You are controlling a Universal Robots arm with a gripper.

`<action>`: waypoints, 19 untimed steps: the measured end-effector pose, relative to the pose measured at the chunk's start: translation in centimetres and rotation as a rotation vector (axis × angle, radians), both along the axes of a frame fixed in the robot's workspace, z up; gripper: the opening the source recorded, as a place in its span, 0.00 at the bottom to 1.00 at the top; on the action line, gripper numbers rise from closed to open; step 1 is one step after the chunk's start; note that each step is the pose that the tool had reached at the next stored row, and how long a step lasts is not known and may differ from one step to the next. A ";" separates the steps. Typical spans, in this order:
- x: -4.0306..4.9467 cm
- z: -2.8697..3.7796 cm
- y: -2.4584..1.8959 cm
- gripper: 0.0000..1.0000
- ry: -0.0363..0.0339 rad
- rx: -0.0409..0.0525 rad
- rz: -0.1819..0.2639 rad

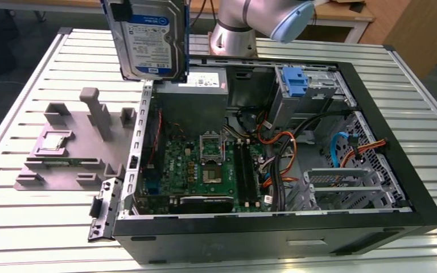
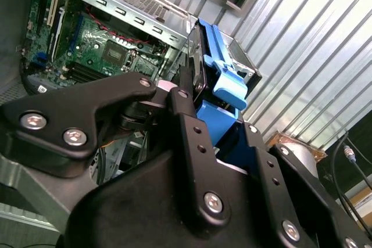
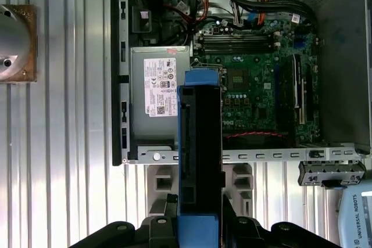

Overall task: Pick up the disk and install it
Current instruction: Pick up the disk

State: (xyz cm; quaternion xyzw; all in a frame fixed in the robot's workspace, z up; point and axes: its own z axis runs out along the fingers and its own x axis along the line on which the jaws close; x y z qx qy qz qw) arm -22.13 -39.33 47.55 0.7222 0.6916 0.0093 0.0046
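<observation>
The disk hangs upright in the air, a silver-grey drive with a white-and-blue label in a blue caddy. In the exterior view it sits over the far left corner of the open computer case, just above the grey power supply. My gripper is shut on the disk, with black fingers clamping both flat sides. The first wrist view looks down the disk's edge. In the second wrist view the blue caddy latch sticks out past the fingers.
Inside the case are the motherboard, orange and blue cables and a drive bay with a blue caddy. A grey fixture lies on the slatted metal table at the exterior view's left. The arm's base stands behind the case.
</observation>
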 end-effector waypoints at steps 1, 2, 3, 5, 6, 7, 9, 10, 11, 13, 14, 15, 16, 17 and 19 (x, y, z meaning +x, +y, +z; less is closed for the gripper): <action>0.00 0.00 -0.05 0.37 0.0001 -0.0003 0.000; -0.01 0.00 -0.10 0.37 0.0000 -0.0003 0.000; -0.01 0.00 -0.18 0.37 0.0000 -0.0005 0.000; -0.01 0.00 -0.33 0.37 0.0000 -0.0006 0.000; 0.01 -0.01 -0.37 0.37 0.0000 -0.0007 0.000; 0.06 -0.01 -0.39 0.37 -0.0001 -0.0007 0.000; 0.27 -0.01 -0.40 0.37 0.0001 -0.0008 0.000; 0.43 -0.01 -0.40 0.37 0.0000 -0.0008 0.000; 0.62 -0.01 -0.40 0.37 0.0000 -0.0007 0.000; 1.03 0.00 -0.40 0.37 0.0000 -0.0008 0.000; 1.25 -0.01 -0.40 0.37 0.0000 -0.0008 0.000; 1.47 0.00 -0.40 0.37 0.0001 -0.0008 0.000; 1.69 0.00 -0.40 0.37 0.0001 -0.0008 0.000; 1.91 -0.01 -0.40 0.37 0.0000 -0.0008 0.000; 2.38 -0.01 -0.40 0.37 0.0000 -0.0008 0.000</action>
